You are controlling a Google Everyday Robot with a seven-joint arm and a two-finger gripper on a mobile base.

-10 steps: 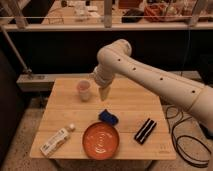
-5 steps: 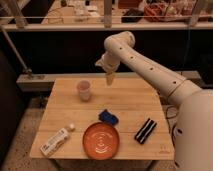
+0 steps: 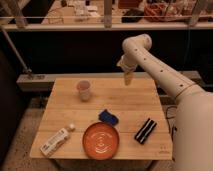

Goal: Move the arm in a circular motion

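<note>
Off-white arm [image 3: 165, 75] hangs its tan claw [image 3: 129, 78] over the table's [image 3: 125, 102] far edge, cup [image 3: 84, 90] to its left; grip state unclear.

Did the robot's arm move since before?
Yes. The arm swung its gripper rightward in the picture, away from the cup; it now hangs above the table at its far edge.

A pale wooden counter [image 3: 65, 111] stands on speckled floor [image 3: 22, 131] before a dark wall [image 3: 75, 52] and grey ledge [image 3: 47, 78]; the end effector [image 3: 129, 79] hangs over its far edge.
</note>
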